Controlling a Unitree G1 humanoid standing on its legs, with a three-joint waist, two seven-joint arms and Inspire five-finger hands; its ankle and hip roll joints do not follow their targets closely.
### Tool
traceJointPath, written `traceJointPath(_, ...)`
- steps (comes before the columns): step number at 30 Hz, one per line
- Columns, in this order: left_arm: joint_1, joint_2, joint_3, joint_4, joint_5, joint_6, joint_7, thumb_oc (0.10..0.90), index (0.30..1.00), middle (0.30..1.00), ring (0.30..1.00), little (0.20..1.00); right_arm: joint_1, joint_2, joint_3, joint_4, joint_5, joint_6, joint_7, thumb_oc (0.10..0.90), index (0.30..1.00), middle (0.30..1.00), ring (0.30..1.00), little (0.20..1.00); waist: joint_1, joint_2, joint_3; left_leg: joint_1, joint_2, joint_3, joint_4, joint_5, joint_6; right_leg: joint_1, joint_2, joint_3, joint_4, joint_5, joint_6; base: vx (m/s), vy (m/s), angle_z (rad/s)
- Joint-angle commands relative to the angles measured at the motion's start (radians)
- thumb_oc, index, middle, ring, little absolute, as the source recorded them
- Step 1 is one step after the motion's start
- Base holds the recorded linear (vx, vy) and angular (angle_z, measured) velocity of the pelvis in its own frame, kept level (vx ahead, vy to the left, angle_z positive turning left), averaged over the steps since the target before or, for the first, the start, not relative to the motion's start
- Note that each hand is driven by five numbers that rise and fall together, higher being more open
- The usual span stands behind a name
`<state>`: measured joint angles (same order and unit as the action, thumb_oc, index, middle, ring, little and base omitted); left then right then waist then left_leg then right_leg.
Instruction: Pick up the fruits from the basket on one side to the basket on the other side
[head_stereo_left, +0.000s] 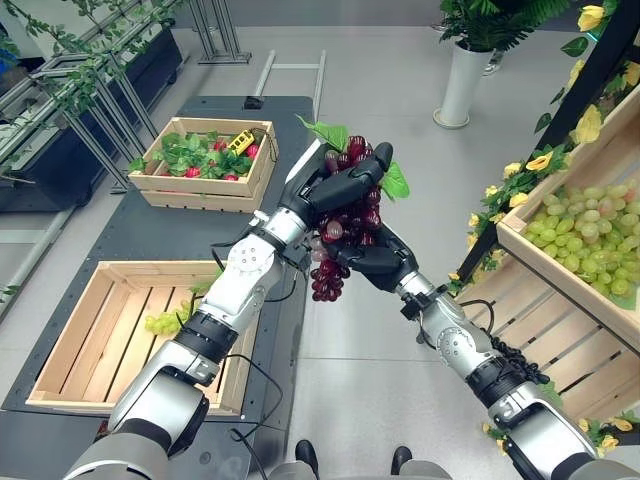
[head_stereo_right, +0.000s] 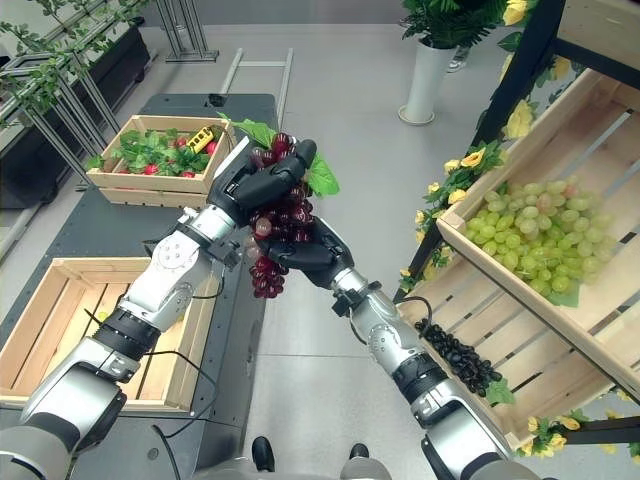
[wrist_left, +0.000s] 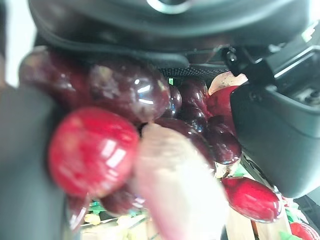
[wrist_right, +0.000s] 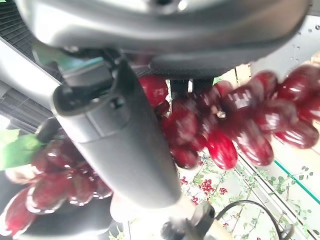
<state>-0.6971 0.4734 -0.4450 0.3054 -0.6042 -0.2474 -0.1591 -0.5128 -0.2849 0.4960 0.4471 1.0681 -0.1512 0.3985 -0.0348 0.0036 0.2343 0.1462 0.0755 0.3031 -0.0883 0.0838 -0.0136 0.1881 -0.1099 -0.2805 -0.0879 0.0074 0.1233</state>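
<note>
Grey floor all round, a dark table on the left, a sloping wooden rack on the right, and right in the middle, mid-air, one bunch of red grapes (head_stereo_left: 340, 225)! Both hands are on it: the left hand (head_stereo_left: 345, 185) is curled over the top of the bunch by the green leaf (head_stereo_left: 396, 182), and the right hand (head_stereo_left: 375, 262) is cupped underneath with fingers wrapped up its side. A tail of grapes dangles free below.

My read: light but floppy and glossy, loose grapes that could drop off; best gripped high near the stem with support below, never squeezed.

Count them: two crates on the table, the near crate (head_stereo_left: 80, 335) holding one small green bunch (head_stereo_left: 165, 322), the far crate (head_stereo_left: 205, 190) with strawberries and leaves. The rack (head_stereo_left: 570, 330) carries one heap of green grapes (head_stereo_left: 590, 235) and one black bunch (head_stereo_right: 455, 355).
</note>
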Motion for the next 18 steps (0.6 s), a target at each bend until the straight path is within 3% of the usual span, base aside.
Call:
traceJointPath(1, -0.068, -0.076, -0.011, 0.036, -0.037, -0.053, -0.029, 0.4, 0.3, 0.3, 0.3, 0.3, -0.114, 0.125, -0.078, -0.025, 0.085, -0.153, 0.056, 0.4, 0.3, 0.3, 0.3, 0.3, 0.016, 0.008, -0.174, 0.042, -0.01, -0.041, 0.001, -0.149, -0.017, -0.006, 0.039, -0.009, 0.01, -0.067, -0.059, 0.0, 0.0, 0.0)
traceJointPath(8, -0.065, -0.07, -0.013, 0.043, -0.003, -0.045, -0.006, 0.4, 0.3, 0.3, 0.3, 0.3, -0.11, 0.118, -0.09, -0.021, 0.087, -0.172, 0.043, 0.4, 0.3, 0.3, 0.3, 0.3, 0.013, 0.007, -0.171, 0.044, -0.008, -0.037, 0.001, -0.148, -0.018, -0.007, 0.038, -0.006, 0.01, -0.064, -0.058, 0.0, 0.0, 0.0)
traceJointPath(10, -0.061, -0.068, -0.01, 0.052, 0.01, -0.038, 0.016, 0.577, 0.566, 0.566, 0.566, 0.566, -0.108, 0.115, -0.096, -0.021, 0.09, -0.174, 0.041, 0.4, 0.3, 0.3, 0.3, 0.3, 0.011, 0.008, -0.17, 0.045, -0.007, -0.036, 0.001, -0.149, -0.018, -0.007, 0.038, -0.005, 0.009, -0.063, -0.057, 0.0, 0.0, 0.0)
traceJointPath(11, -0.061, -0.066, -0.006, 0.064, 0.011, -0.035, 0.024, 0.8, 0.9, 0.9, 0.9, 0.9, -0.104, 0.113, -0.102, -0.022, 0.094, -0.177, 0.041, 0.4, 0.3, 0.3, 0.3, 0.3, 0.009, 0.008, -0.17, 0.047, -0.007, -0.034, 0.001, -0.149, -0.017, -0.006, 0.038, -0.004, 0.008, -0.062, -0.057, 0.0, 0.0, 0.0)
traceJointPath(18, -0.022, -0.066, 0.02, 0.072, 0.069, -0.045, 0.074, 0.8, 0.9, 0.9, 0.9, 0.9, -0.067, 0.109, -0.124, -0.019, 0.087, -0.196, 0.028, 0.4, 0.3, 0.3, 0.3, 0.3, 0.004, 0.008, -0.168, 0.047, -0.004, -0.028, 0.001, -0.147, -0.019, -0.008, 0.039, 0.001, 0.003, -0.057, -0.056, 0.0, 0.0, 0.0)
